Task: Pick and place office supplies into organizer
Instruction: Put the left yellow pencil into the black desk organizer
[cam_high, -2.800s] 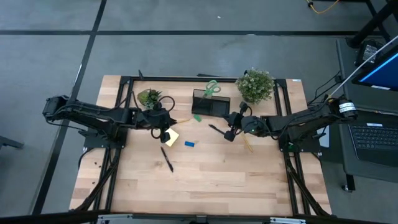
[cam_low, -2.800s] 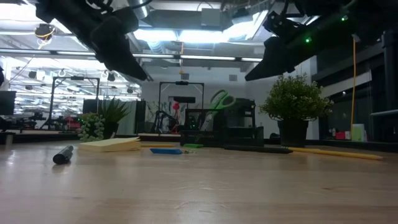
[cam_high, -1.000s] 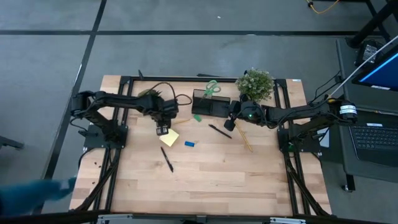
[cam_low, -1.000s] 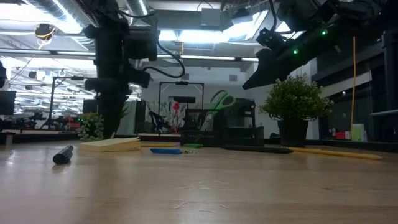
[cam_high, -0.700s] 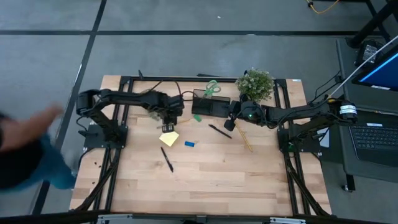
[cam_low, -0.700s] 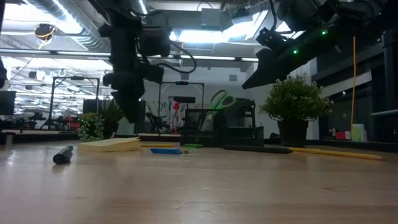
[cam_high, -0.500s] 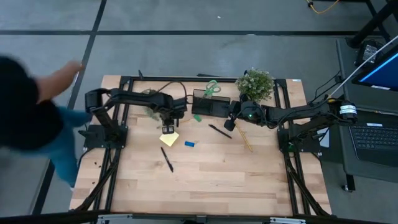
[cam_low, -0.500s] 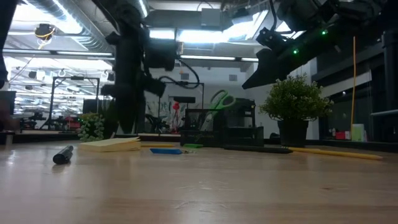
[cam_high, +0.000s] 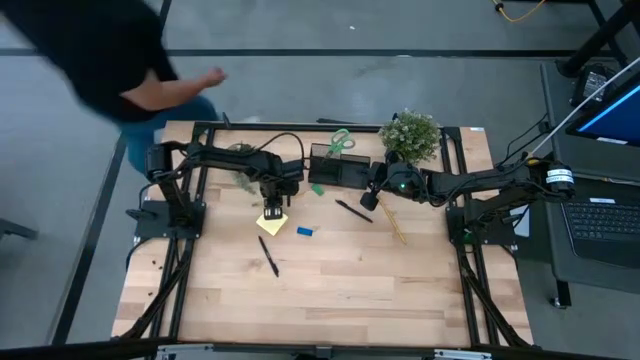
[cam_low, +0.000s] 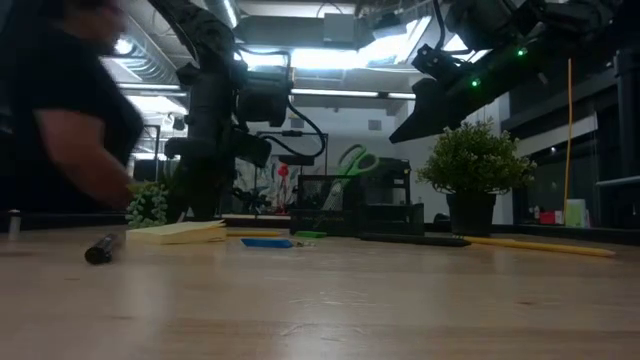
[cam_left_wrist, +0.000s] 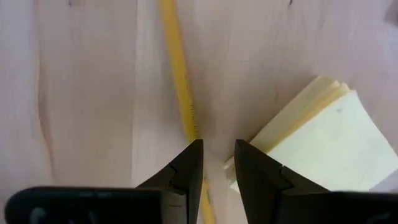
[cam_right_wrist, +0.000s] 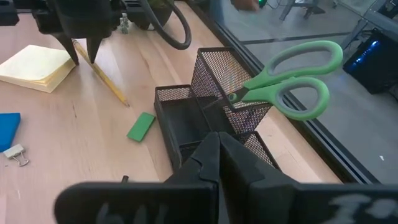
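Note:
My left gripper points straight down, its fingers a narrow gap apart, low over the table. A yellow pencil runs under one finger, and the corner of the yellow sticky-note pad lies beside the other. I cannot tell whether it touches either. In the high view it stands over the pad. My right gripper is shut and empty, held in the air near the black mesh organizer. Green-handled scissors stand in the organizer's taller section, handles up.
On the table lie a green eraser, a blue eraser, two black pens, a second pencil and a binder clip. Two potted plants stand at the far side. A person is at the far left corner.
My left gripper has moved down toward the table, still pointing down, and now stands over the pencil and the pad's corner. A person has walked along the table's left side, from near to far.

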